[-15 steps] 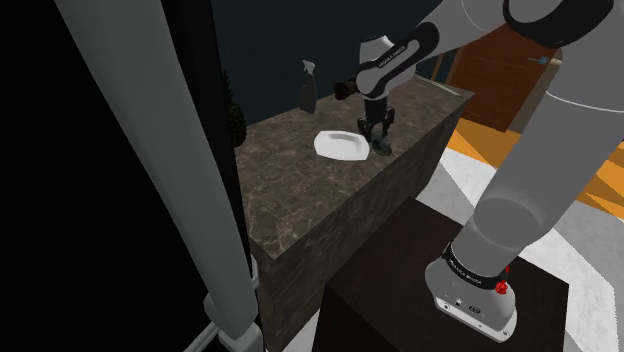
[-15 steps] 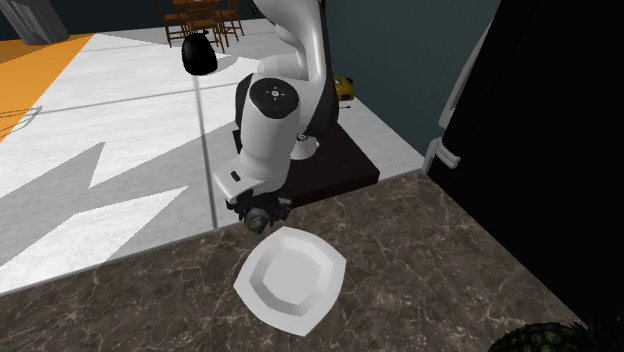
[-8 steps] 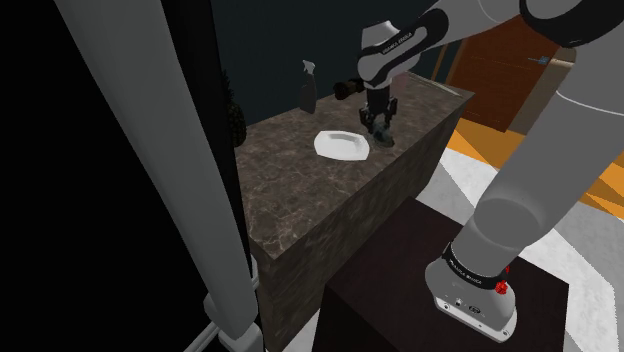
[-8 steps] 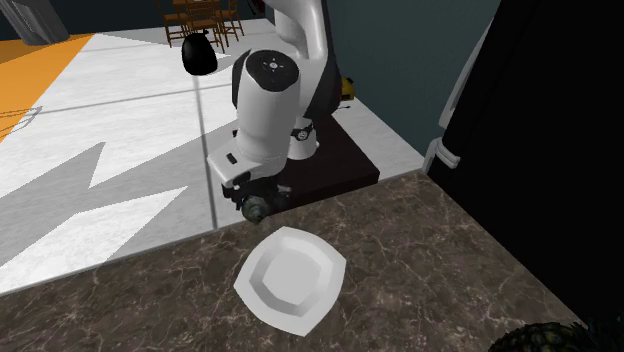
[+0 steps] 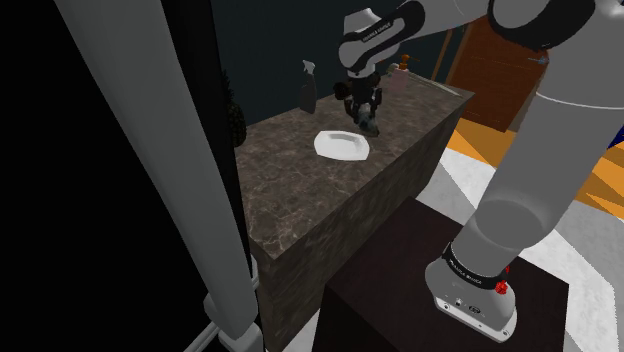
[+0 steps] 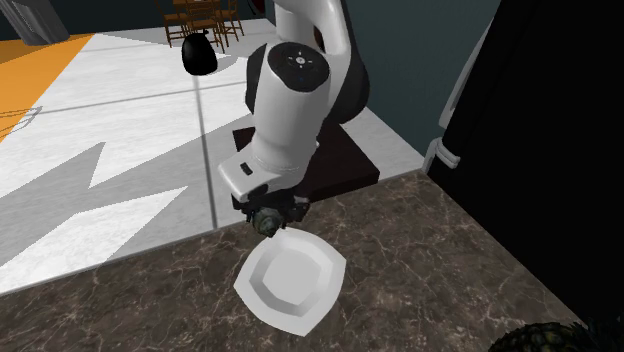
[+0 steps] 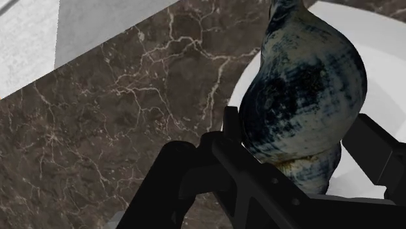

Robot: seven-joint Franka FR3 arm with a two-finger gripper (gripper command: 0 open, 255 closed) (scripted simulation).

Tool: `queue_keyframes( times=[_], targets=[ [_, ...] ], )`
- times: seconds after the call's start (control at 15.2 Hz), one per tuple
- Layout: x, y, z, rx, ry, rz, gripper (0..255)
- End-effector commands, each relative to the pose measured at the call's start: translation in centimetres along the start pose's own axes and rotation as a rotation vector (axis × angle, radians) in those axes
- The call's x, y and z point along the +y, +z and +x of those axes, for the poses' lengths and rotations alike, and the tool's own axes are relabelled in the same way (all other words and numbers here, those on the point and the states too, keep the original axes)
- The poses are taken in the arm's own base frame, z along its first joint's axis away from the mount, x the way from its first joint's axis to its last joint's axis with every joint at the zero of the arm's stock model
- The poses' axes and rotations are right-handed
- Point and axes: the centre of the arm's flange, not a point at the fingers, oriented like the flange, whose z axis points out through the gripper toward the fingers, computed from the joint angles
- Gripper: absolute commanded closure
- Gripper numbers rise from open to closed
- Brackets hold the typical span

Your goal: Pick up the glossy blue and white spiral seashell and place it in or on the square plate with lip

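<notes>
Reading step as transfer: mottled blue-white seashell [image 7: 302, 91] looks lifted clear of table [image 7: 117, 104], hanging over edge of white plate [image 6: 300, 290] nearest stand, not over its middle. Gripper [image 6: 268, 212] clamped on seashell, fingers [image 7: 224, 146] pressing opposite sides of its lower whorl. Next, my call: shift over plate centre, lower close, release gently. Rounded shell may roll.

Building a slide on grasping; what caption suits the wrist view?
Black gripper clasps a dark blue and white seashell over the edge of the white plate, marbled brown counter beneath.
</notes>
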Motion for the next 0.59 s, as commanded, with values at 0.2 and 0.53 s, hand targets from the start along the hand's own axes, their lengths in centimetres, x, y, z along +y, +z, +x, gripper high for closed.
queue_keyframes(
  times=[0.2,0.53],
  targets=[
    [-4.1,-1.9,5.2,0.000,0.000,0.001,255],
    [-5.2,-0.2,6.2,0.000,0.000,0.001,255]
  ],
)
